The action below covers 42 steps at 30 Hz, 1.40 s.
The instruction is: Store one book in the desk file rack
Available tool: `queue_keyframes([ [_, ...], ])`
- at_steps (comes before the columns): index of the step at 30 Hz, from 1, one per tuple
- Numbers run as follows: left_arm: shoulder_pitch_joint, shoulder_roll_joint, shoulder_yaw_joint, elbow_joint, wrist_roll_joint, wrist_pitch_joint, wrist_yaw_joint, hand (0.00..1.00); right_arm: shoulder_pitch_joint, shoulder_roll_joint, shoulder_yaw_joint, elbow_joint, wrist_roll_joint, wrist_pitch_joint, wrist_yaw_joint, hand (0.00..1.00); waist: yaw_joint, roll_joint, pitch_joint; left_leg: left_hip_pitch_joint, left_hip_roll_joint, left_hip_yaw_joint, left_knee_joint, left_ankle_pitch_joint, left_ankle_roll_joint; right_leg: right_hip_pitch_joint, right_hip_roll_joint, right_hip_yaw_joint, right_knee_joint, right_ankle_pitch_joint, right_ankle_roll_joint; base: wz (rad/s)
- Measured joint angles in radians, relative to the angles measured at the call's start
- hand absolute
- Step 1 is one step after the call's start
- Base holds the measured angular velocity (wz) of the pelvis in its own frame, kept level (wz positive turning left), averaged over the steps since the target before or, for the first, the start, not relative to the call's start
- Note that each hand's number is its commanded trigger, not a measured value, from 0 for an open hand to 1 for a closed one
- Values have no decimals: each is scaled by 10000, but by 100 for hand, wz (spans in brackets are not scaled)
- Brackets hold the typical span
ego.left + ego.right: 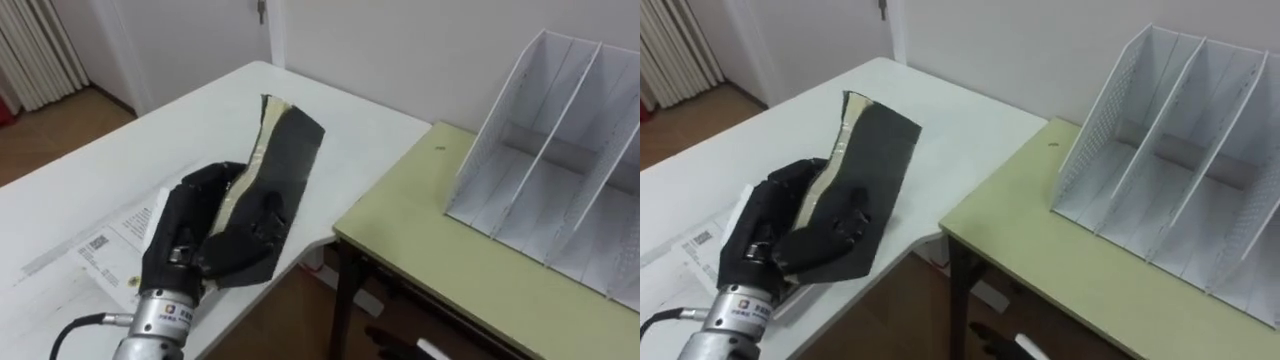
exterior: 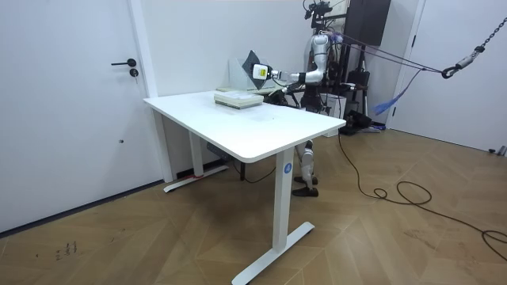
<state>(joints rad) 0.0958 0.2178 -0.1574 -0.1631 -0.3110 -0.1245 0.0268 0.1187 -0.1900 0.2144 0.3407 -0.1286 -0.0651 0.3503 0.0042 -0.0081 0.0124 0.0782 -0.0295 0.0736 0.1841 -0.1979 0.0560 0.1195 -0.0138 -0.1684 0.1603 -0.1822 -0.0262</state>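
White table (image 1: 80, 170), left hand (image 1: 188, 240) clasping book (image 1: 288, 145) — rack (image 1: 560, 180) apart

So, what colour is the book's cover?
Black; the book in the left hand shows best in the left eye view.

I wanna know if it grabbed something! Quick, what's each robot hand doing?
Left robot hand: closed around the black book.
Right robot hand: open and empty.

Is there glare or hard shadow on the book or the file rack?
Left eye view: no glare; the black book merges with the dark left robot hand gripping it. Right eye view: the white file rack is evenly lit, soft shade between dividers. Room view: even light on the white table.
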Motion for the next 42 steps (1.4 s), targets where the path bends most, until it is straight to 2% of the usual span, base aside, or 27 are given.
queue_keyframes([
  [4,4,26,382,-134,-342,0,-1128,100,10,-134,-524,-871,1344,12,624,0,15,7,11,-8,3,55,16,-4,7,3,-8,40,1,1,2,-1],
  [8,12,35,775,-117,-987,1,-1474,100,13,-398,-1053,-1517,2501,10,953,0,5,-16,18,40,5,66,-6,-4,7,46,-8,57,-4,1,2,-1],
  [11,70,45,903,-56,-2043,48,-1807,100,4,-484,-1480,-1926,3374,26,1326,0,41,-37,28,46,11,67,-4,-4,7,-13,3,144,67,0,3,-4],
  [13,91,108,1073,-56,-2911,219,-2361,100,-2,-482,-1651,-2248,4209,62,1663,0,42,-46,30,35,15,63,-4,-4,7,-56,23,309,97,0,3,-7],
  [16,108,247,1258,-57,-3989,415,-3031,100,-2,-563,-1740,-2729,5494,357,2003,0,35,-61,25,35,15,72,-7,-4,7,-66,17,307,100,1,3,-1],
  [20,109,389,1260,-41,-4446,649,-3805,100,-2,-621,-1908,-3145,6431,528,2347,0,-4,-74,21,25,10,71,12,-4,7,-58,7,309,97,1,3,0],
  [26,143,597,1287,98,-4665,1334,-4809,100,6,-644,-2376,-3254,8624,1015,2751,0,-34,-34,0,-28,18,77,53,-12,17,-88,8,302,105,1,3,0],
  [28,148,760,1278,272,-4664,1702,-5105,100,6,-719,-2393,-3256,9209,1168,2933,0,-85,28,-42,-27,19,83,62,-12,17,-89,7,301,111,1,3,0],
  [31,154,775,1272,286,-4859,2129,-5273,100,-6,-766,-2372,-3256,9683,1473,3291,0,-73,95,-84,-71,29,125,79,-12,17,-166,9,332,157,1,3,-3],
  [35,122,1033,1075,286,-5405,2225,-5643,100,-5,-883,-1938,-3258,10367,1653,3598,0,-86,128,-88,-174,64,210,161,-13,17,-330,28,438,300,1,2,-7],
  [37,-57,1311,799,424,-5461,2347,-6004,100,-9,-916,-1520,-3258,10924,1765,3857,0,-55,172,-81,-209,64,209,210,-18,22,-374,26,459,356,3,0,0],
  [42,-319,1751,332,678,-5488,2489,-6708,100,-120,-1090,-892,-3267,11646,1902,4246,0,7,322,-79,-315,70,306,296,-26,39,-541,19,588,530,6,-5,-7],
])
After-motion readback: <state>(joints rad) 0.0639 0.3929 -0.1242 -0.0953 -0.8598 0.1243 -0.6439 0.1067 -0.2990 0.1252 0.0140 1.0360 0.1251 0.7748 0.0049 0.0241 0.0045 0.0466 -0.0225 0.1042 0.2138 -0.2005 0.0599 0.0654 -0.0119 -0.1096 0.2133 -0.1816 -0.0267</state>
